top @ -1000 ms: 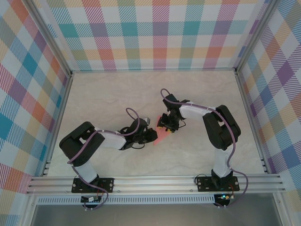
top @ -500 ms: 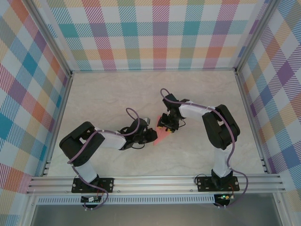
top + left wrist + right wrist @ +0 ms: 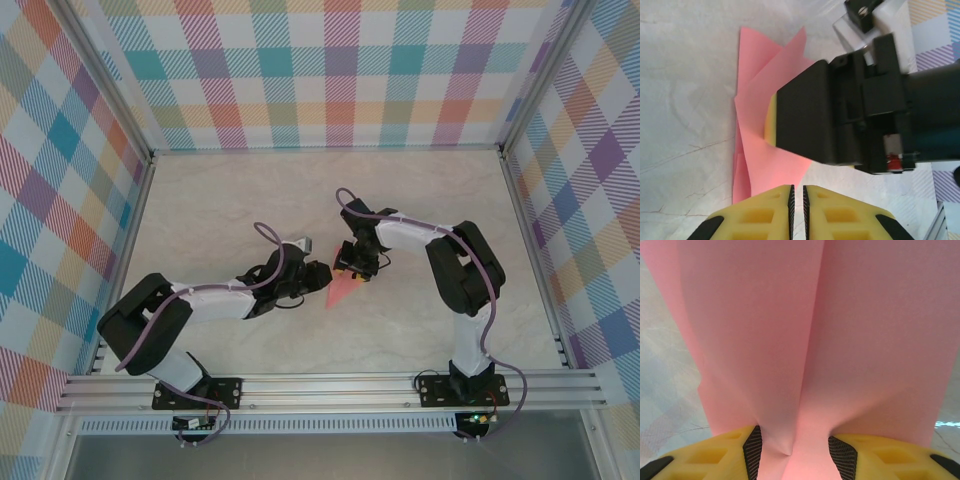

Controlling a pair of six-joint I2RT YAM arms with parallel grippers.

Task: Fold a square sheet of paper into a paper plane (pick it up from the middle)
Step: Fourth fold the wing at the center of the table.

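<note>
The square sheet of paper [image 3: 341, 291] is salmon pink and folded into a pointed wedge, lying mid-table. My right gripper [image 3: 351, 267] is part open on its far end. In the right wrist view the paper [image 3: 790, 340] runs between the pads with a centre crease, and the right gripper [image 3: 792, 442] presses it down with its fingers apart. In the left wrist view the paper [image 3: 765, 80] has overlapping flaps, and the right gripper's black body [image 3: 840, 110] rests on it. My left gripper [image 3: 797, 189] is shut with nothing in it, its tips at the paper's near corner. From above, the left gripper [image 3: 320, 272] sits just left of the wedge.
The table [image 3: 220, 210] has a pale marbled top, with plaid walls on three sides. An aluminium rail [image 3: 330, 385] runs along the near edge by both arm bases. Open tabletop lies left, right and behind the grippers.
My left arm has drawn back and lifted higher, and its gripper has shifted slightly up and back off the paper. More of the wedge shows. The right gripper has hardly moved.
</note>
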